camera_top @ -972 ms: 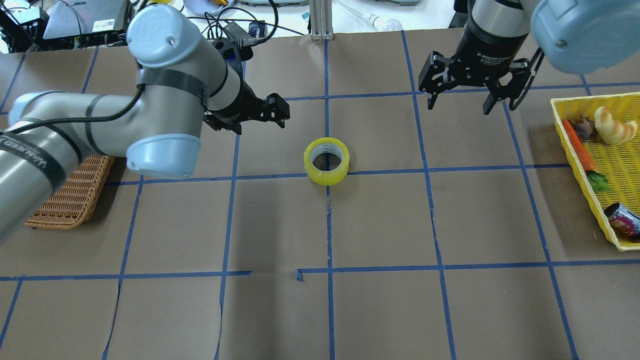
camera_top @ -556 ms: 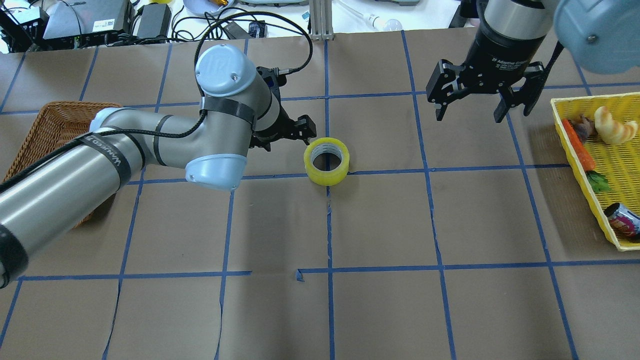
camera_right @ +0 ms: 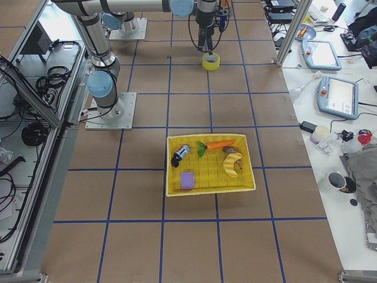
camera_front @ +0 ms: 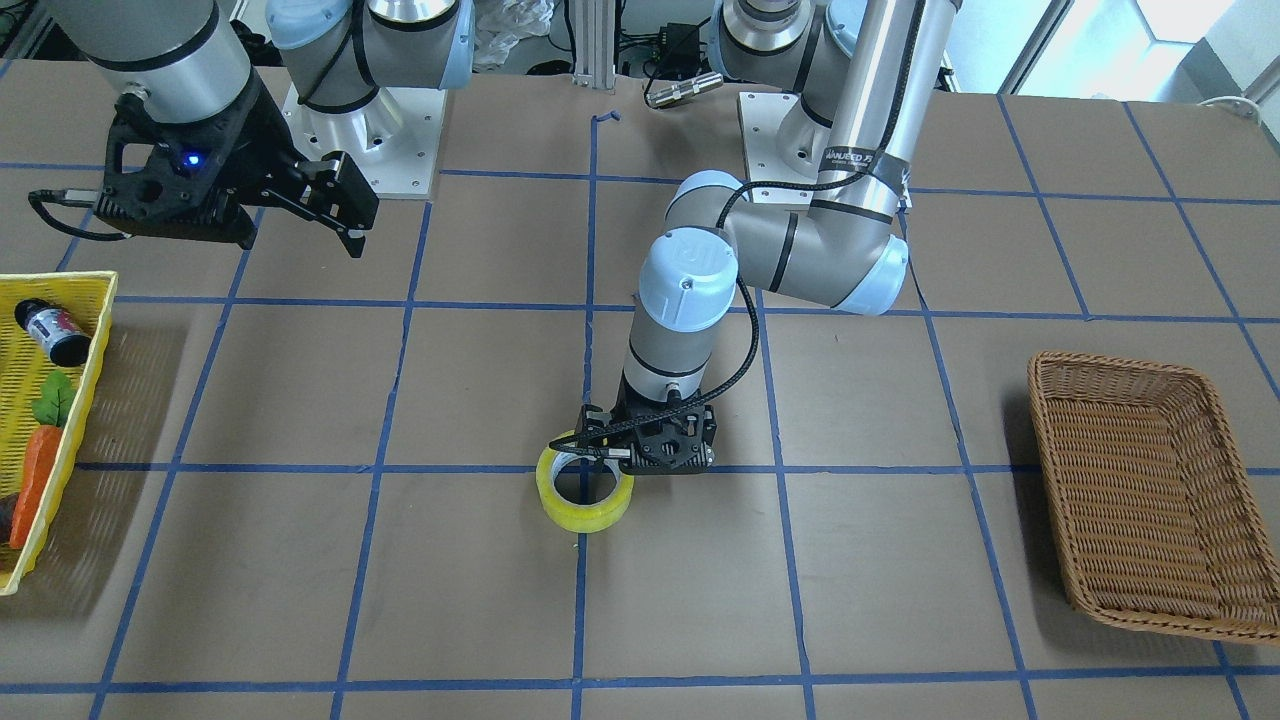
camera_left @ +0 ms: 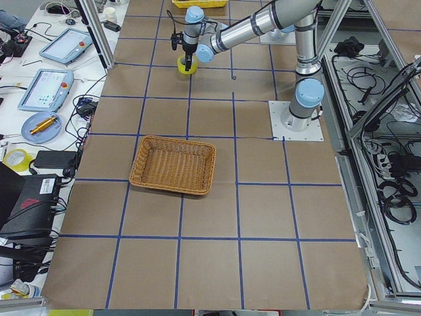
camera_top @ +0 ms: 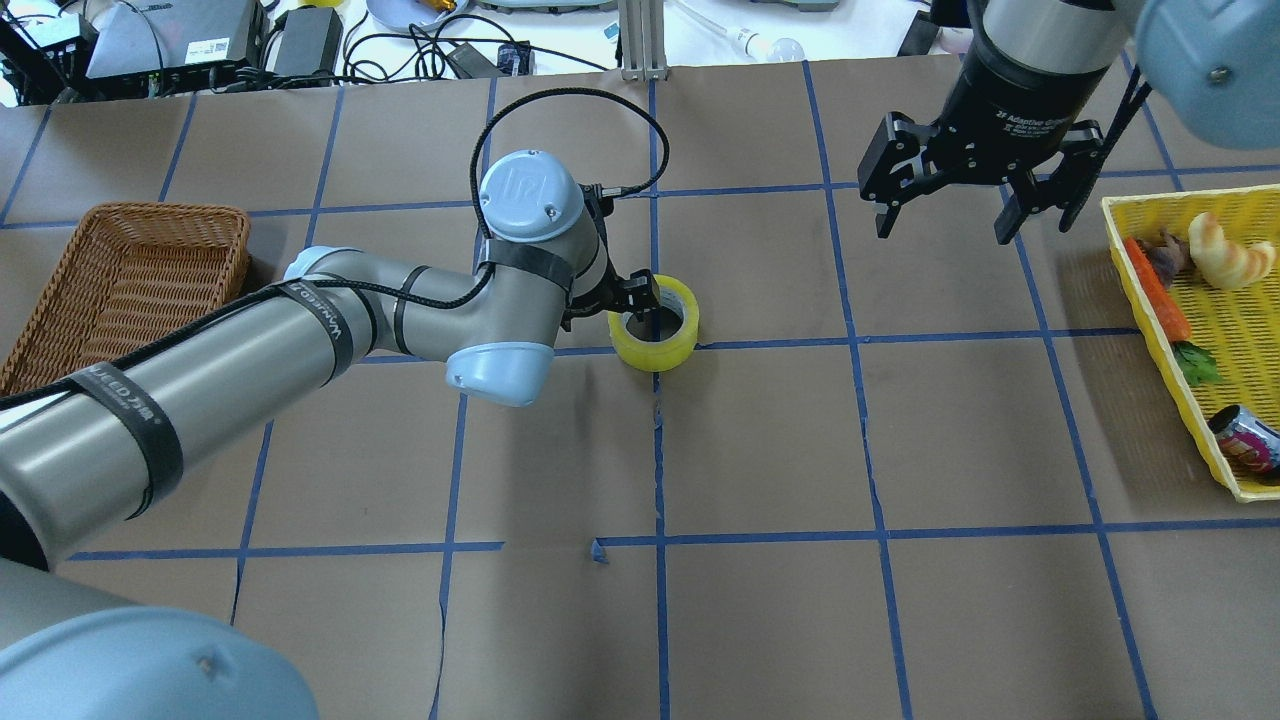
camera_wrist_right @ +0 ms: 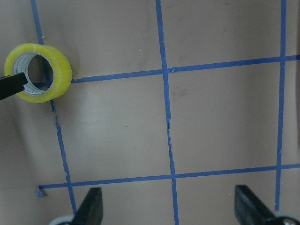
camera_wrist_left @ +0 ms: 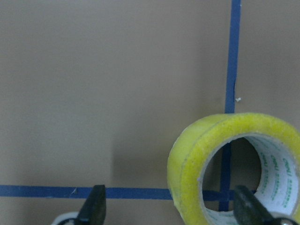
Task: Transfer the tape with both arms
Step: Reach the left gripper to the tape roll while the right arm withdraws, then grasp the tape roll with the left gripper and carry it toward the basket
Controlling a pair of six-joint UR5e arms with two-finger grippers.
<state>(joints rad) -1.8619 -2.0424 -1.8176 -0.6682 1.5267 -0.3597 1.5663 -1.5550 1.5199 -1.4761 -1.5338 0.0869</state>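
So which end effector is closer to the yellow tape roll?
Left. The left end effector is down at the tape, open and straddling the roll's wall. The right end effector hangs open well off to the side, clear of it.

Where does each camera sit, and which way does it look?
Front: across the table, facing the robot; left arm, right arm, tape.
Overhead: behind the robot, looking forward and down; both arms, right tool raised, open.
Left side: table's end by the basket; left arm near.
Right side: opposite end by the tray; right arm's base near.
Left wrist: looks down past its fingertips at the tape.
Right wrist: same, higher up.
Shared: every view shows the tape.
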